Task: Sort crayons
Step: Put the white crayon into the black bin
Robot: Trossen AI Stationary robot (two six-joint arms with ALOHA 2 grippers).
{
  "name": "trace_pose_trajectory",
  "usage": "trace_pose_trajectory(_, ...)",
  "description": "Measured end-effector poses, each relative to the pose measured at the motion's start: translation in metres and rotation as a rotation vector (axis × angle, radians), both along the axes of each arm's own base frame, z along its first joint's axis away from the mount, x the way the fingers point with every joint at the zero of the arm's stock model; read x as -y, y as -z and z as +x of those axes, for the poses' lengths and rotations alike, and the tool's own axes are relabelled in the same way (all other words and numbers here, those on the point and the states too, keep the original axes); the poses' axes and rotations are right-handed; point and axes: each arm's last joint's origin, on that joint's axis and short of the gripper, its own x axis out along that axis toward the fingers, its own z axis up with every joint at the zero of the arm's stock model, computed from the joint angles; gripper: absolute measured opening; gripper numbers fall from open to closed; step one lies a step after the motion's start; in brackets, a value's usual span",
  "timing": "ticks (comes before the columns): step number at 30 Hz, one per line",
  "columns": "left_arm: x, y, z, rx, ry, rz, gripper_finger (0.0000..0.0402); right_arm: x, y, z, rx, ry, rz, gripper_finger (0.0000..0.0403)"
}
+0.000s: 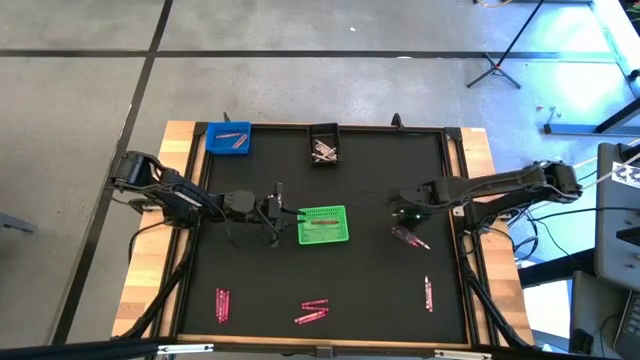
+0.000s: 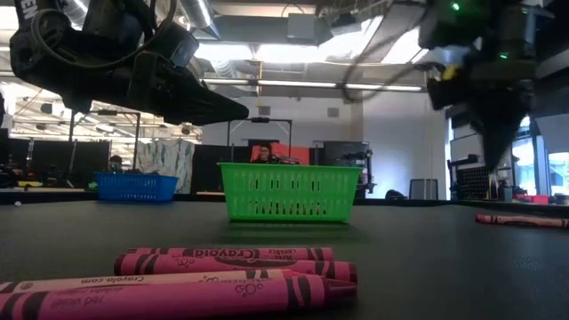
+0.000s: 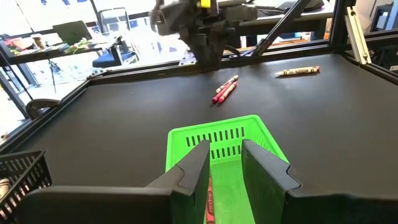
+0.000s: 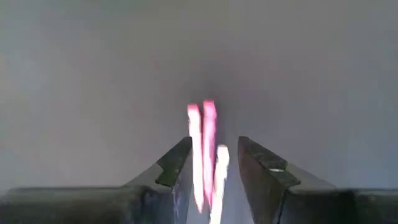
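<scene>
My left gripper is open at the left wall of the green bin. In the left wrist view its fingertips stand over the bin's near wall, and a pink crayon lies in the bin below them. My right gripper is open and points down over a small cluster of pink crayons on the black mat. In the right wrist view these crayons show between the fingers. In the low view the gripper hangs above the mat.
A blue bin and a black bin, each with crayons, stand at the far edge. More pink crayons lie near the front at the left, in the middle and at the right. A raised frame borders the mat.
</scene>
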Motion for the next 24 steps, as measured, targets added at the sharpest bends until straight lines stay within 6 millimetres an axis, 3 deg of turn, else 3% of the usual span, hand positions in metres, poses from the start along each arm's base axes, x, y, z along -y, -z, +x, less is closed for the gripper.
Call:
trace_pose_trajectory(12,0.0,0.0,0.0,0.001,0.0,0.002,0.0086,-0.02,0.036,-0.028,-0.188,0.074,0.033,0.0124)
trace_pose_trajectory(24,0.0,0.0,0.0,0.001,0.0,0.002,0.0086,-0.02,0.059,-0.036,-0.151,0.075,0.03,0.0124)
